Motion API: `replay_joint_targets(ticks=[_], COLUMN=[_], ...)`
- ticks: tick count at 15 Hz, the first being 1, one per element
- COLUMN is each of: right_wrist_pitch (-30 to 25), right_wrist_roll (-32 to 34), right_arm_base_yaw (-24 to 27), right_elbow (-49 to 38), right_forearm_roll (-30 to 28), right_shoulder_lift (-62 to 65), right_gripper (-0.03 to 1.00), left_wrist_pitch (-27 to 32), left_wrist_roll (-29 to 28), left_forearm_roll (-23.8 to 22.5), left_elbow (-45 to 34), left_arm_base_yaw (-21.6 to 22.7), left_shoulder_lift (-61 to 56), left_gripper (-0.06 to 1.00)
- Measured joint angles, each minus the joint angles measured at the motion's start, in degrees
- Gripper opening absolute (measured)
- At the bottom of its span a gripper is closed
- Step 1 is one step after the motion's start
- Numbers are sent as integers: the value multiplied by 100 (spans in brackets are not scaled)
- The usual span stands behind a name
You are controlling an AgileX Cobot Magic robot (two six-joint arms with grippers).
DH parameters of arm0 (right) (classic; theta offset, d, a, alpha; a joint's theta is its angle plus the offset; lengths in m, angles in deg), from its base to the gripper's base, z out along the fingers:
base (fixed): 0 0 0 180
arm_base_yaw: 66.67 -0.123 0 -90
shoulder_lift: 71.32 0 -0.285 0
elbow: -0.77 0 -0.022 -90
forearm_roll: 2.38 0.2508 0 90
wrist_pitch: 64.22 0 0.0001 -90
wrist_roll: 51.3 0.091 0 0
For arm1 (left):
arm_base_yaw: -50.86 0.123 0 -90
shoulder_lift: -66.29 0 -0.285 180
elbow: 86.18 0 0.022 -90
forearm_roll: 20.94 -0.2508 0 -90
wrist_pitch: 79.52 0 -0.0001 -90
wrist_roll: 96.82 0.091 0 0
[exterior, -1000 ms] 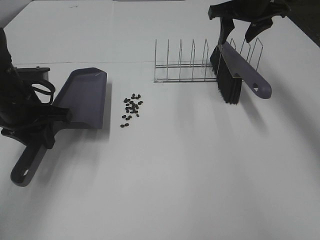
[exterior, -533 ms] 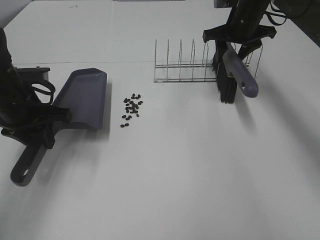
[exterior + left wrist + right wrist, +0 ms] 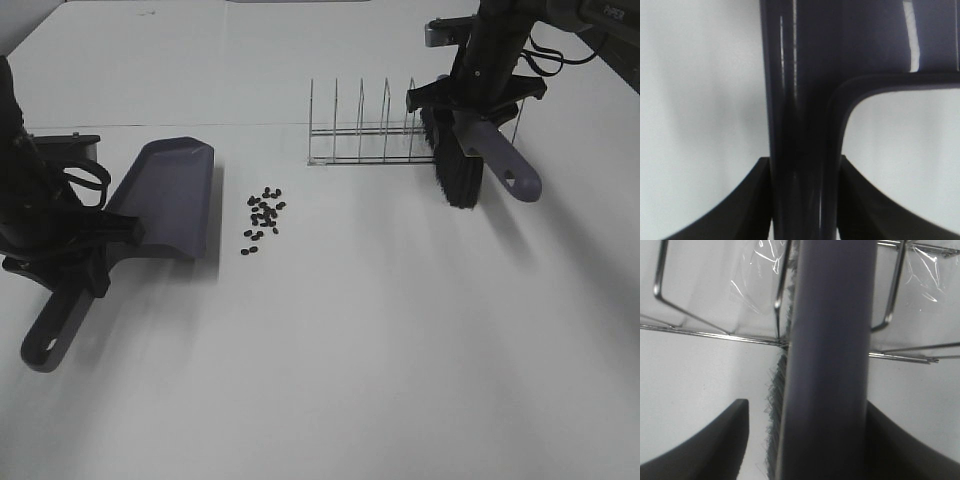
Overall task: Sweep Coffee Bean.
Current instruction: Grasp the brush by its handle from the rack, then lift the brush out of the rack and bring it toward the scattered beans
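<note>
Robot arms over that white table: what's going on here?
A robot is set to sweep up coffee beans. Its left gripper clamps the dustpan handle, the pan beside the beans. Its right gripper straddles the brush handle at the wire rack, jaws not yet tight. No bean is swept.

Overhead sees table [image 3: 400, 350]; wrists close on dustpan [image 3: 800, 100], brush [image 3: 830, 365].
</note>
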Motion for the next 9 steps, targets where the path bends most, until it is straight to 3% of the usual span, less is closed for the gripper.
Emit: replay_joint_targets(ticks=[2, 9], right_wrist_pitch=[86, -498], right_wrist_roll=[29, 166], right_arm_base_yaw=[0, 6], right_elbow=[23, 825], right_forearm_roll=[-149, -218], right_shoulder_lift=[0, 17], right_gripper=[31, 31], left_wrist_pitch=[-6, -6], left_wrist_roll=[0, 0], left_forearm_roll=[0, 0], left_elbow=[0, 0], left_arm_base_yaw=[0, 0], left_shoulder_lift=[0, 0], left_gripper=[35, 35])
